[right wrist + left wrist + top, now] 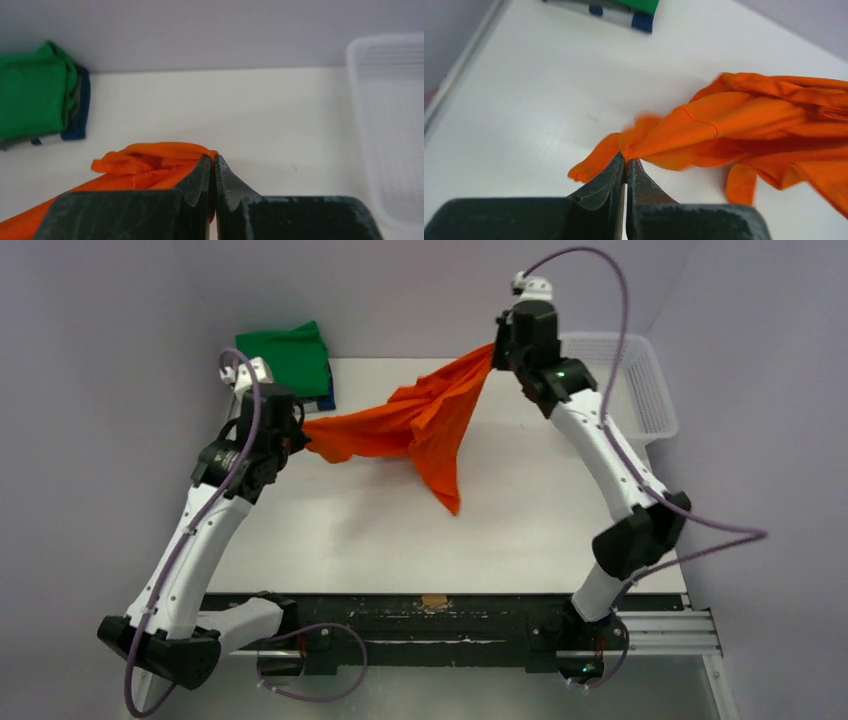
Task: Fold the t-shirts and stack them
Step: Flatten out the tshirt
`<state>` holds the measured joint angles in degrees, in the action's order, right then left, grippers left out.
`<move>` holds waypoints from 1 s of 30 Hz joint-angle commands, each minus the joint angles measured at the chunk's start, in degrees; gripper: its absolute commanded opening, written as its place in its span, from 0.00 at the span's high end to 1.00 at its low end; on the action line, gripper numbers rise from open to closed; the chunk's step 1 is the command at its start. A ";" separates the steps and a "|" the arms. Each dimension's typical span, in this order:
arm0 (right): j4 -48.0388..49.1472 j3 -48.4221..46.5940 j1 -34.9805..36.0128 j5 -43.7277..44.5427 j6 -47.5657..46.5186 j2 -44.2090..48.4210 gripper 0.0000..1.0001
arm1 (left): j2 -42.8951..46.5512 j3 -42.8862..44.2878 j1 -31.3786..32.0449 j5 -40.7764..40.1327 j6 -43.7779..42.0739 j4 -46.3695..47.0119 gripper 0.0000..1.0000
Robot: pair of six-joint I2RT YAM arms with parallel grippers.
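Note:
The bright orange t-shirt [420, 425] hangs bunched in the air between both arms, one corner drooping toward the table. My left gripper [298, 435] is shut on its left end; in the left wrist view the gripper [626, 161] pinches the orange t-shirt [734, 125]. My right gripper [497, 352] is shut on its right end, held higher; in the right wrist view the gripper [214, 159] pinches the orange t-shirt [145, 162]. A folded green t-shirt [290, 355] lies on a dark blue one [327, 398] at the back left, also in the right wrist view [32, 95].
A white mesh basket [625, 375] stands at the back right, also in the right wrist view [390, 125]. The white table [520, 530] spreads under the hanging shirt. Purple walls close in on three sides.

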<state>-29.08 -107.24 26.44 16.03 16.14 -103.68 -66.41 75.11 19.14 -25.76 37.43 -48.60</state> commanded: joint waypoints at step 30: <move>9.06 22.20 -4.85 15.71 -11.68 23.91 1.00 | 10.22 -6.86 -0.99 -3.05 2.74 -5.88 1.00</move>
<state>-23.11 -89.89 23.77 32.53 2.20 -69.08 -48.07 74.43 19.11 -29.34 32.53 -46.92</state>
